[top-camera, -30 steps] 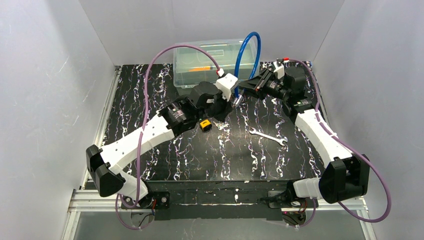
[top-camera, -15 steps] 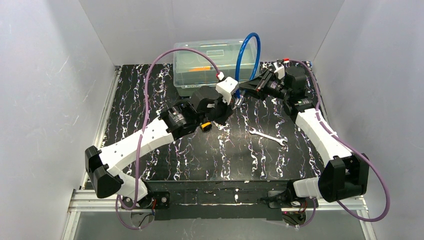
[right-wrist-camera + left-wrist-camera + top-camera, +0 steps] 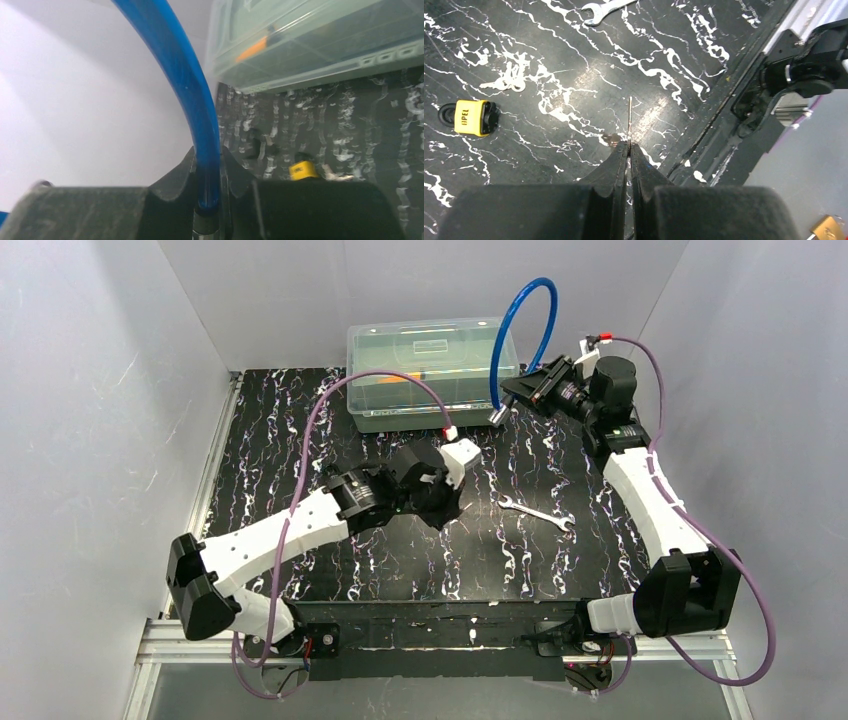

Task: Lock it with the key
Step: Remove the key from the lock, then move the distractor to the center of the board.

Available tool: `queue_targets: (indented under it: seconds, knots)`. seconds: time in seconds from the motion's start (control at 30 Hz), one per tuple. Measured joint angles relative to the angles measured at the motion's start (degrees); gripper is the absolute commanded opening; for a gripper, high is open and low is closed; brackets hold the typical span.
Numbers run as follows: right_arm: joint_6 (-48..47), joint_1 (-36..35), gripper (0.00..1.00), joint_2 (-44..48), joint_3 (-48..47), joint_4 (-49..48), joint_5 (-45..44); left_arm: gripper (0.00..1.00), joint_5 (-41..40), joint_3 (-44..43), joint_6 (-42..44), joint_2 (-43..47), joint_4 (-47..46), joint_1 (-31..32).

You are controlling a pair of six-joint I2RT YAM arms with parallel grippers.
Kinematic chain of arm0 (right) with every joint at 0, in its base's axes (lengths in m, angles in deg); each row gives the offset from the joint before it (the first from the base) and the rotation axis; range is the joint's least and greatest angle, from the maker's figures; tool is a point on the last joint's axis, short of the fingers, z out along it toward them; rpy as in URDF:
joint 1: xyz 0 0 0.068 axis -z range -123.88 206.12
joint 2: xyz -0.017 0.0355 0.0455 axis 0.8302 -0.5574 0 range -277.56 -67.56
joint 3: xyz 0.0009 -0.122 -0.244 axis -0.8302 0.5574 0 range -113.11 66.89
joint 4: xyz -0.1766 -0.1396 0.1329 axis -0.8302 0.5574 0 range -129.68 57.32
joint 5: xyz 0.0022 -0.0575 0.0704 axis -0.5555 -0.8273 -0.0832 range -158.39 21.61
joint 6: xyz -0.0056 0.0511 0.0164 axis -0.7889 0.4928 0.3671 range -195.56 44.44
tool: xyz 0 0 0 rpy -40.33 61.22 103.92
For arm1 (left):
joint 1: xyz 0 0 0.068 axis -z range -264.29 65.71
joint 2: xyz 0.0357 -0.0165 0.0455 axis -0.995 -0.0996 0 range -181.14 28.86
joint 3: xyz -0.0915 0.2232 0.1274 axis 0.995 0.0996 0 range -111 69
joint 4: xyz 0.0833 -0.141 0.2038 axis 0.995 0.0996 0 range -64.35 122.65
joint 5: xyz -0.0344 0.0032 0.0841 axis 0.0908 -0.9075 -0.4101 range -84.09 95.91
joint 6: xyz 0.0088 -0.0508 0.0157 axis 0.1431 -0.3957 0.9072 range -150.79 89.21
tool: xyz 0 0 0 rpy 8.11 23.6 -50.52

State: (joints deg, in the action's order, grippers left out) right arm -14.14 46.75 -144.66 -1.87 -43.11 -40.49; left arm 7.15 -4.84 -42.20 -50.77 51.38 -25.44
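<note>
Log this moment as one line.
left gripper: shut on key | right gripper: shut on blue cable, held up | yellow padlock: on table, apart from both

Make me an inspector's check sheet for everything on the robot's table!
Surface: black table with white streaks.
Job's things: key, thin and silvery, pinched in the left pincer; blue cable loop held up near the back.
Clutter: yellow padlock lying on the table; silver wrench; clear lidded box at the back.
Grippers: left pincer shut on the key; right pincer shut on the blue cable loop.
Cables: purple cables arching over the arms.
Surroundings: plain white walls.
</note>
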Motion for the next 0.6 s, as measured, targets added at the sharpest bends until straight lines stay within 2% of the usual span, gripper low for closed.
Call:
queue_targets:
  seconds: [0.23,0.6]
  knots:
    - [-23.3,0.1,0.01,-0.3,-3.1,14.1,1.2,0.00,7.2,0.1,-2.3,4.8,-0.6,-8.5]
    - [-56.9,0.1,0.01,-2.6,-1.8,36.4,1.0,0.00,9.7,3.2,-4.2,15.3,-2.5,-20.0]
